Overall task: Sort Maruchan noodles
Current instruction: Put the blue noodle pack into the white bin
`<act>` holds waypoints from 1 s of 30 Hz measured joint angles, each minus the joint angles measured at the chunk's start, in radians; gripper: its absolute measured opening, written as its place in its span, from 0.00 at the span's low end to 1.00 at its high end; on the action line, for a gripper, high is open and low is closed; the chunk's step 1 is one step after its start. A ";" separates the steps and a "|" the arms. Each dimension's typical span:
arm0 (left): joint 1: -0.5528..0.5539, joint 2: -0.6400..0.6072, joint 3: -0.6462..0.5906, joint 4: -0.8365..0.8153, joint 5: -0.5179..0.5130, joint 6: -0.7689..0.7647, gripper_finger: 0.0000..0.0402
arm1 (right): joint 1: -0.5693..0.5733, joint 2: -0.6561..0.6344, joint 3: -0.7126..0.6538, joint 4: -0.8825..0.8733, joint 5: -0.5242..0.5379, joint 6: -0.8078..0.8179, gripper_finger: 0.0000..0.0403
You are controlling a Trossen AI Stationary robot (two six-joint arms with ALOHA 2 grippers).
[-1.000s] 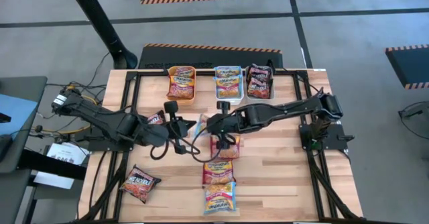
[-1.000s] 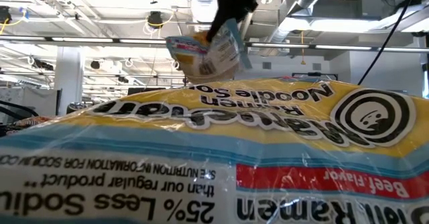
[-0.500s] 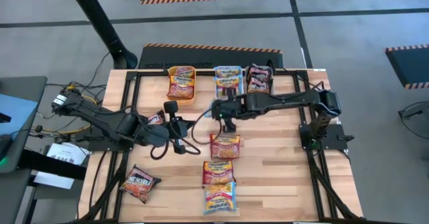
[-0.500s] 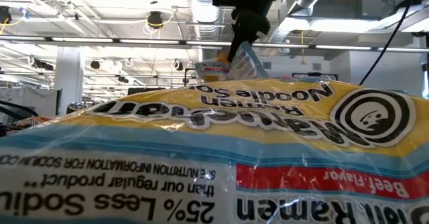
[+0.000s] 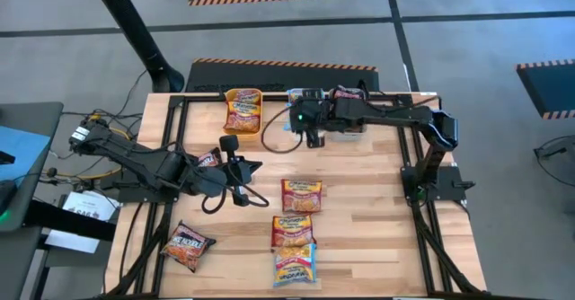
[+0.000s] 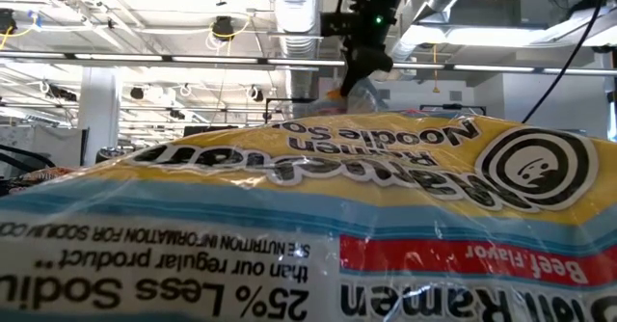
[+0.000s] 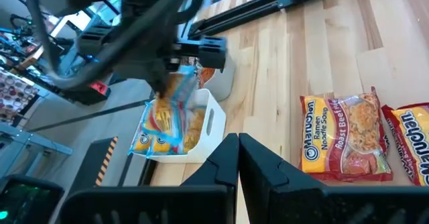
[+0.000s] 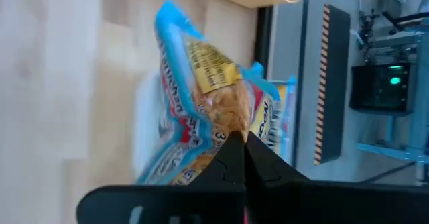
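My right gripper (image 5: 310, 131), fingers pinched on a crinkly light-blue ramen packet (image 8: 201, 110), hangs over the white plastic bin (image 7: 209, 120). My left gripper (image 5: 241, 170) is shut, empty. Five square packets (image 5: 302, 196) lie unsorted on the wooden counter (image 5: 368, 219).

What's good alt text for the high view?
The right gripper, shut on a light blue noodle packet, hangs over the middle white bin at the table's far edge. The left gripper waits shut at mid-left; five packets lie loose on the wooden table.
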 joint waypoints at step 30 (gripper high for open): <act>0.006 0.000 0.000 -0.018 -0.008 -0.013 0.00 | -0.168 0.054 0.001 0.064 -0.248 -0.299 0.01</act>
